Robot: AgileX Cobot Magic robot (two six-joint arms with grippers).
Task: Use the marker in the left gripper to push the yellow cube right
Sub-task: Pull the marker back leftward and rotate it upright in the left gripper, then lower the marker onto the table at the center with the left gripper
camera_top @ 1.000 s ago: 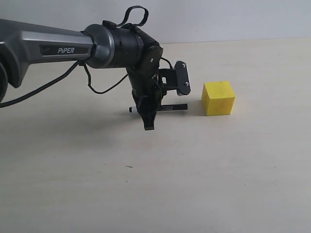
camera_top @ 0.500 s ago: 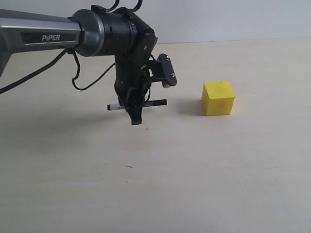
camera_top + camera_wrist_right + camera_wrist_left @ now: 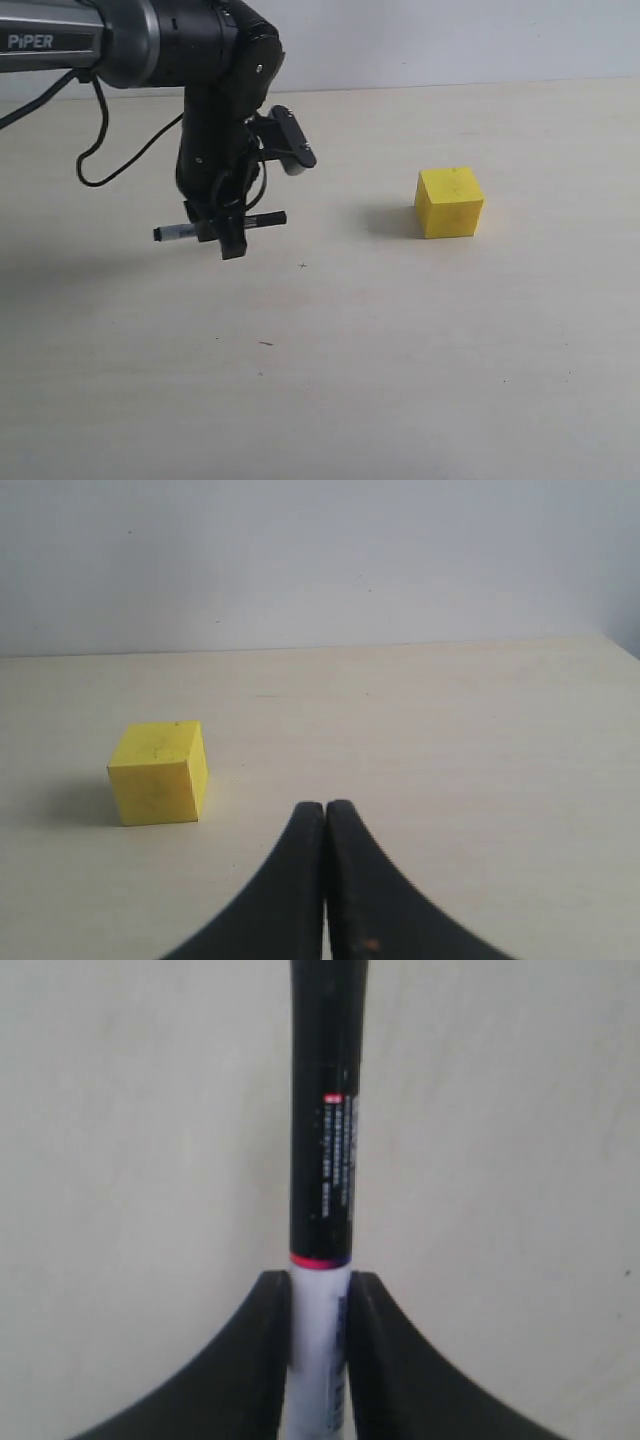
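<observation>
Exterior: matte beige table, plain pale wall behind. Left gripper clamps slim marker crosswise, level, lifted clear of table. Matte yellow cube at marker's 3 o'clock, well apart.
Left wrist: black fingers pinch white barrel beside cap's red ring.
Right wrist: right gripper, curved black jaws pressed together, empty; cube near.

Print on your marker too blurred to read, cap end cut off, mid-barrel hidden behind the left gripper
</observation>
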